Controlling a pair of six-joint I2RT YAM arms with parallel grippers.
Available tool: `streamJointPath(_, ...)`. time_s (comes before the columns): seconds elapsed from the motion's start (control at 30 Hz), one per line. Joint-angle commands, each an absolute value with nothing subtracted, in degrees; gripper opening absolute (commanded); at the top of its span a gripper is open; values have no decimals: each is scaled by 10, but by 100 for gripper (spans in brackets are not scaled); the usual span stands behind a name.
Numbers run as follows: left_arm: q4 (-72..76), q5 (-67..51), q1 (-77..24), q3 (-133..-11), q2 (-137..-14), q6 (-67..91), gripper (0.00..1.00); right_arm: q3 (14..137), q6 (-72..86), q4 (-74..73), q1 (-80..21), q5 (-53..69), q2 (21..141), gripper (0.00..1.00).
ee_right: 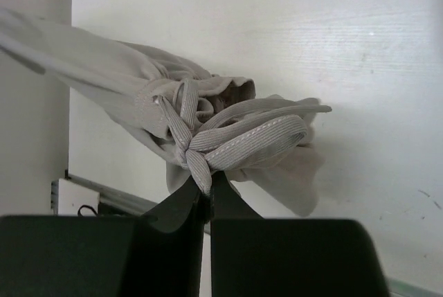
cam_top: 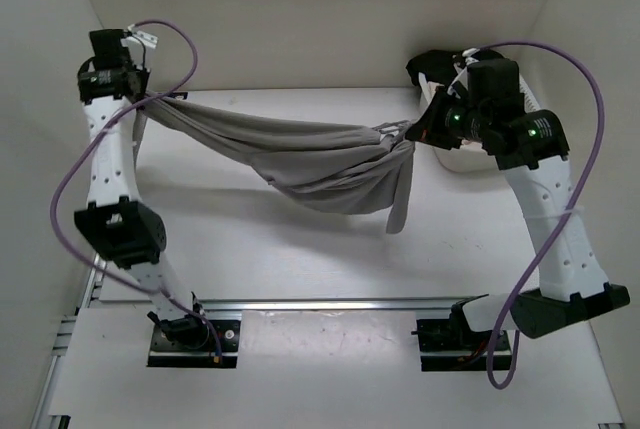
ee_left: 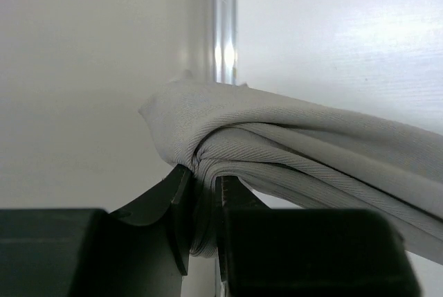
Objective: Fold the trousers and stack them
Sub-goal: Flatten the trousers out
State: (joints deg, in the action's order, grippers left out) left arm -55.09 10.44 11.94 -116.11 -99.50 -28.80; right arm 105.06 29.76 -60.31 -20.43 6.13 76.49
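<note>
Trousers (cam_top: 320, 164) hang above desk (cam_top: 300, 269), strung in sagging span from 10 o'clock to 2 o'clock.
Left tool (cam_top: 142, 101) at 10 o'clock end: jaws narrow, clamped on bunched fabric edge; wrist view shows several layers pinched between fingers (ee_left: 181, 193).
Right tool (cam_top: 415, 132) at 2 o'clock end: jaws nearly together, pinching gathered waistband at drawstring (ee_right: 249, 136).
Loose fabric end dangles below right tool, toward 5 o'clock.
Belly sags right of mid-span; contact with desk cannot be told.
</note>
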Motion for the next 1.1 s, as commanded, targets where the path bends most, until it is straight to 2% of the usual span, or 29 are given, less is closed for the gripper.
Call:
streamJointPath(0.0, -622, 153, 105, -1206, -1074, -278, 14, 1041, 302, -592, -198, 116, 780, 0)
streamJointPath(0.2, -584, 131, 105, -1144, -1041, -290, 14, 979, 293, -538, -225, 205, 763, 0)
streamJointPath(0.27, -591, 131, 99, -1144, -1065, -290, 14, 951, 299, -493, -249, 229, 770, 5)
streamJointPath(0.3, -598, 131, 93, -1150, -1075, -285, 14, 956, 304, -461, -279, 229, 782, 23)
streamJointPath(0.33, -599, 131, 93, -1150, -1095, -285, 21, 968, 295, -449, -294, 235, 788, 50)
streamJointPath(0.37, -605, 131, 86, -1158, -1104, -280, 38, 984, 282, -449, -321, 236, 796, 80)
streamJointPath(0.4, -616, 131, 86, -1166, -1112, -279, 85, 1035, 266, -455, -331, 212, 813, 99)
streamJointPath(0.43, -616, 137, 77, -1181, -1117, -273, 98, 1061, 251, -473, -339, 180, 820, 99)
streamJointPath(0.47, -622, 137, 70, -1181, -1117, -272, 100, 1083, 230, -512, -339, 150, 825, 99)
streamJointPath(0.6, -617, 106, 56, -1202, -1066, -283, 100, 1079, 222, -568, -327, -16, 796, 99)
streamJointPath(0.73, -623, -23, -26, -1162, -991, -336, 100, 981, 259, -594, -268, -97, 768, 99)
streamJointPath(0.83, -636, -74, -180, -1061, -956, -353, 100, 903, 285, -583, -230, -109, 762, 98)
streamJointPath(0.87, -636, -74, -268, -1012, -956, -353, 100, 890, 293, -583, -221, -120, 757, 98)
streamJointPath(0.9, -636, -74, -312, -997, -978, -342, 100, 874, 309, -583, -221, -145, 757, 96)
streamJointPath(1.0, -621, -68, -435, -1004, -1062, -302, 100, 860, 350, -590, -190, -189, 745, 96)
streamJointPath(1.07, -594, -74, -473, -1033, -1108, -289, 100, 847, 365, -598, -165, -206, 726, 96)
